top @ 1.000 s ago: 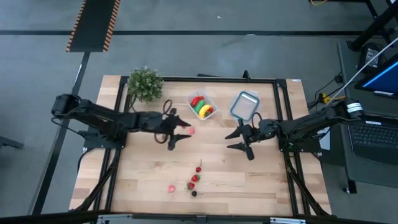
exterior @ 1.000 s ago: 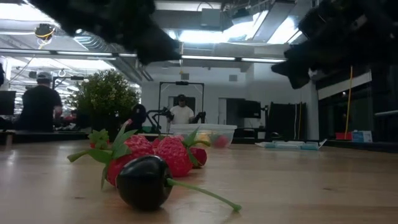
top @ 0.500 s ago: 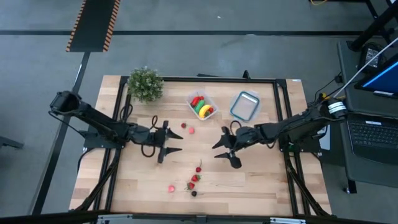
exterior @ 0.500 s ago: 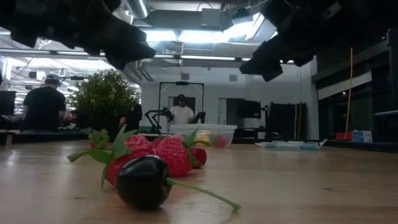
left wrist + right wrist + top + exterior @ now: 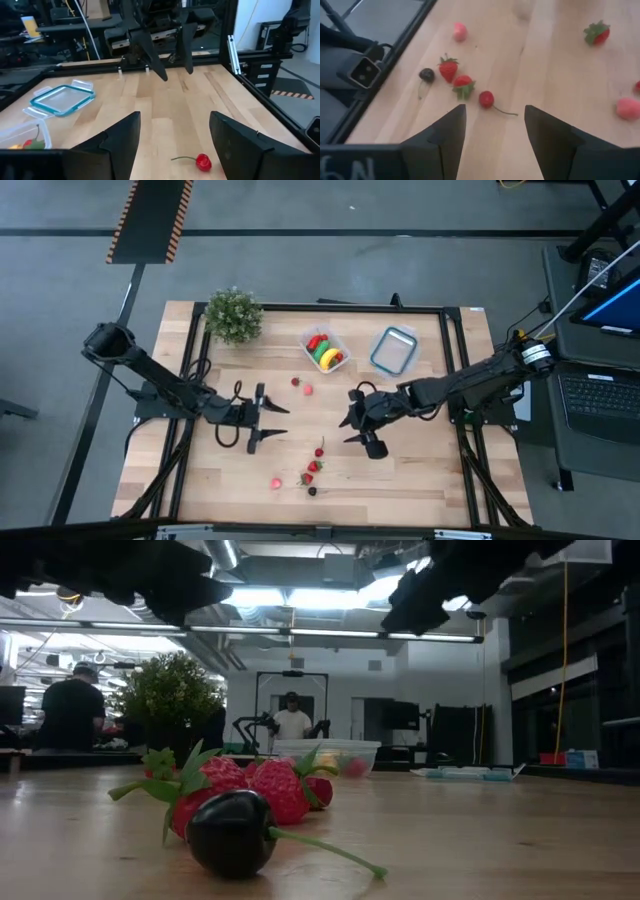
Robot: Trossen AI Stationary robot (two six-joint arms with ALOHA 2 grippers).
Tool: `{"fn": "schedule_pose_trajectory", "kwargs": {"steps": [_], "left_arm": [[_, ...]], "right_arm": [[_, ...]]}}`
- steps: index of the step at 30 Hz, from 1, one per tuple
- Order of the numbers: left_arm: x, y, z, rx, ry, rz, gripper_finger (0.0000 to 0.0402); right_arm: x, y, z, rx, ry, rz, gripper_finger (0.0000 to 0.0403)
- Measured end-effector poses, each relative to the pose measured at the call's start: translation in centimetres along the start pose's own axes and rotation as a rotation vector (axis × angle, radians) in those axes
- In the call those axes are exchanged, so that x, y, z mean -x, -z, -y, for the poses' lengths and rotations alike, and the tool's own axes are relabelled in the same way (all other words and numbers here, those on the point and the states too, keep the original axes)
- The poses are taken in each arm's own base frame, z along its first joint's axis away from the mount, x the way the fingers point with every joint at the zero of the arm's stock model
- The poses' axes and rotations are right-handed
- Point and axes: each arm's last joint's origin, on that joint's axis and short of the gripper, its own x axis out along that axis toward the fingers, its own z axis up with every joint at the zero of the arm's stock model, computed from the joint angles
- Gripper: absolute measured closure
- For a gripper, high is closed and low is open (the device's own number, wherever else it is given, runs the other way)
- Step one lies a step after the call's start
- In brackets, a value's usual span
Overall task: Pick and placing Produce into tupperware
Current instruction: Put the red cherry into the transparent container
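Note:
The clear tupperware point(image 5: 325, 350) stands near the table's far edge and holds a yellow banana, a green piece and a red piece. Loose produce lies on the wood. Two small berries point(image 5: 301, 386) sit mid-table. A red cherry point(image 5: 320, 451), strawberries point(image 5: 311, 471), a dark cherry point(image 5: 312, 491) and a pink berry point(image 5: 275, 482) lie toward the near edge. My left gripper point(image 5: 278, 423) hovers open, left of the cherry point(image 5: 202, 161). My right gripper point(image 5: 347, 420) hovers open on the cherry's right, above the cluster point(image 5: 463, 85), and holds nothing.
A bushy potted plant point(image 5: 233, 315) stands at the far left. A clear lid with a blue rim point(image 5: 393, 350) lies to the right of the tupperware. Black frame rails run along the table's edges. People stand in the room beyond the table point(image 5: 292, 723).
Both grippers have left the far half of the table and come toward the near edge. The left one drew back leftward, away from the two mid-table berries. The right one travelled leftward toward the berry cluster. Both stayed open, and no produce has moved.

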Motion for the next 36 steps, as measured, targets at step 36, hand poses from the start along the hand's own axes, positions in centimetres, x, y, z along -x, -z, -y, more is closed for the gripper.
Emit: {"fn": "schedule_pose_trajectory", "kwargs": {"steps": [36], "left_arm": [[0.5,0.2,1.2,0.02,0.069,-0.017,0.0171]], "right_arm": [[-8.1,-2.3,0.6,0.435,0.055,-0.416,0.0199]]}}
